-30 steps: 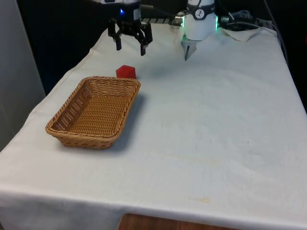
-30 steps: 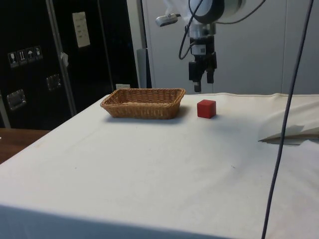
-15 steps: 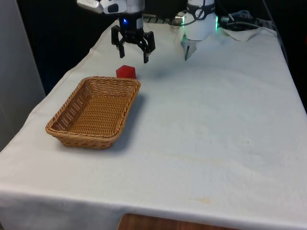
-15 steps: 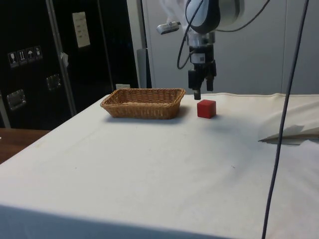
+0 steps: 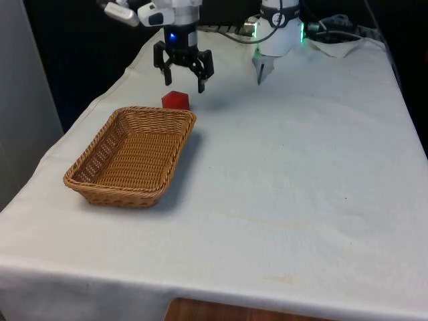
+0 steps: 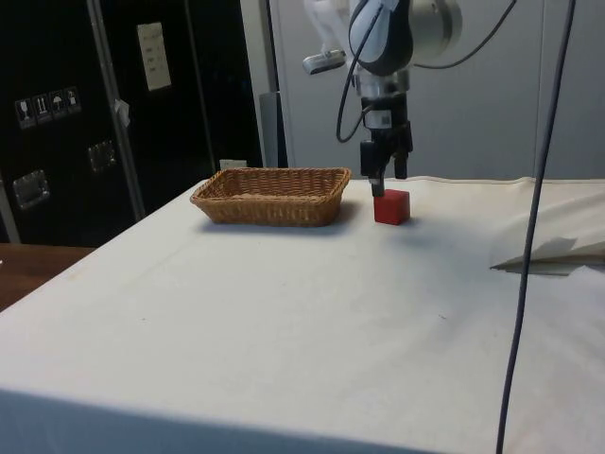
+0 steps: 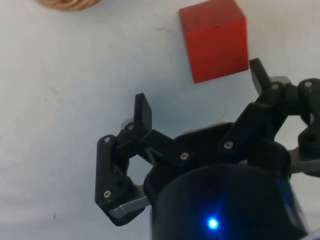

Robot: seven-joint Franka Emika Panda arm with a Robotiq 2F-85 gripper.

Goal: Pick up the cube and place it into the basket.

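A red cube (image 5: 176,100) rests on the white cloth just beyond the far end of a woven wicker basket (image 5: 107,184). In the side view the cube (image 6: 391,206) sits to the right of the basket (image 6: 272,195). My black gripper (image 5: 183,83) hangs open low over the cloth, slightly behind the cube, with nothing between its fingers. The side view puts the gripper (image 6: 383,185) just above the cube's near top edge. From the wrist, the cube (image 7: 215,40) lies ahead of the spread fingertips (image 7: 144,111), apart from them, and the gripper (image 7: 200,95) is off-centre from it.
The basket rim (image 7: 67,5) peeks in at the wrist picture's edge. A folded white cloth or paper (image 6: 558,253) lies on the table at the side view's right. A dark cable (image 6: 529,236) hangs down there. The robot's base (image 5: 277,33) stands behind the cube.
The gripper has come down and moved towards the cube, staying open. The cube and basket have not moved.
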